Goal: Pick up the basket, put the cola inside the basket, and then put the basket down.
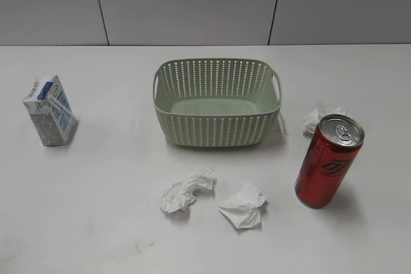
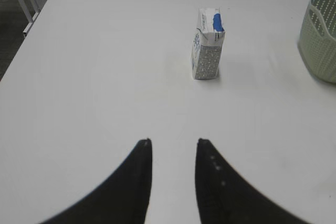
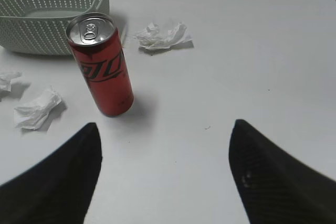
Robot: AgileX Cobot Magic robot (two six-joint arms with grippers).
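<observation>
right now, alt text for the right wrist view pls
A red cola can stands upright on a white table ahead of the open right gripper, beside a green basket with crumpled tissues around.

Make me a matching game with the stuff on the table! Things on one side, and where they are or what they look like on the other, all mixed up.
Things:
1. basket
2. cola
3. carton
4. right claw

Descriptions:
A. white and blue, standing at the left of the table
B. red, upright, silver top
C. open, holding nothing
D. pale green, empty, in the middle

Pairs: 1-D, 2-B, 3-A, 4-C
</observation>
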